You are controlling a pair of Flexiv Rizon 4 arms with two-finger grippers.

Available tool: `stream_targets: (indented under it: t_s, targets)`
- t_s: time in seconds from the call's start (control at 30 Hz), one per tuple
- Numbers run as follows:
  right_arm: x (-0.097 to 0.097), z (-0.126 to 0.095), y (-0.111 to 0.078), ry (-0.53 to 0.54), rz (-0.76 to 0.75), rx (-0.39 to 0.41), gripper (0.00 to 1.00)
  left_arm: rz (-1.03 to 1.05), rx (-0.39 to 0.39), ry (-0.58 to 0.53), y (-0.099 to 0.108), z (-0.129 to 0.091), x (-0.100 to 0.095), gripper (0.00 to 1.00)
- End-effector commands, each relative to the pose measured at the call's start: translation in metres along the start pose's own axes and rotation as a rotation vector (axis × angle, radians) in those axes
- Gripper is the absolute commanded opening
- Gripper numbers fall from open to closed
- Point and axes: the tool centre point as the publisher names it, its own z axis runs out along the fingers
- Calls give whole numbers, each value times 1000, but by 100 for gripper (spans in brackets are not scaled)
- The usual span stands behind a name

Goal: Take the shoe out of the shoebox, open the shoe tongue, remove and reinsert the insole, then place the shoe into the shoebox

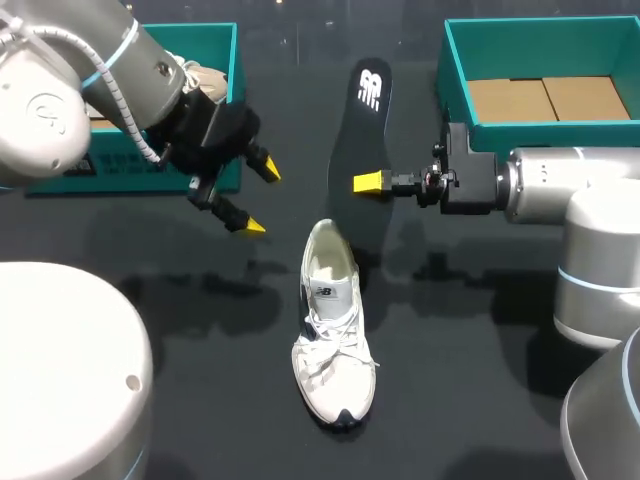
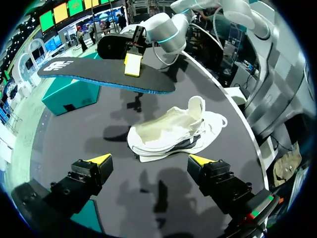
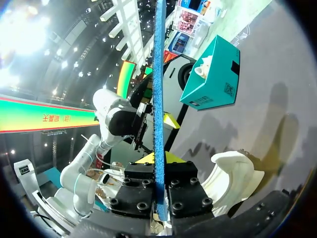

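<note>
While reinsertion waits, my right claw [image 1: 368,182]: clamped on insole [image 1: 365,110], lifted at 12 o'clock of sneaker [image 1: 333,340].
left claw [image 1: 257,195]: released, 10 o'clock.

white shoe [image 1: 335,345] with dark navy trim; black insole [image 1: 362,150], white logo on top, blue underside; teal right shoebox [image 1: 560,135]; black surface [image 1: 480,380].
</note>
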Motion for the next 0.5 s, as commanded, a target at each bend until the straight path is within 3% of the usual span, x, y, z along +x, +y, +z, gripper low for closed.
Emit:
stream_targets:
  t_s: [0.03,0.2,0.37,0.5]
  targets:
    - [0,1,0,-2,0,3,0,2,-10,-4,-3,-4,3,100]
    - [0,1,0,-2,0,3,0,-12,-15,-1,-3,1,2,100]
    - [-27,14,-10,53,-33,-6,0,-64,-34,27,21,38,-4,100]
    - [-38,21,-17,86,-74,-15,0,-40,-9,50,30,49,1,100]
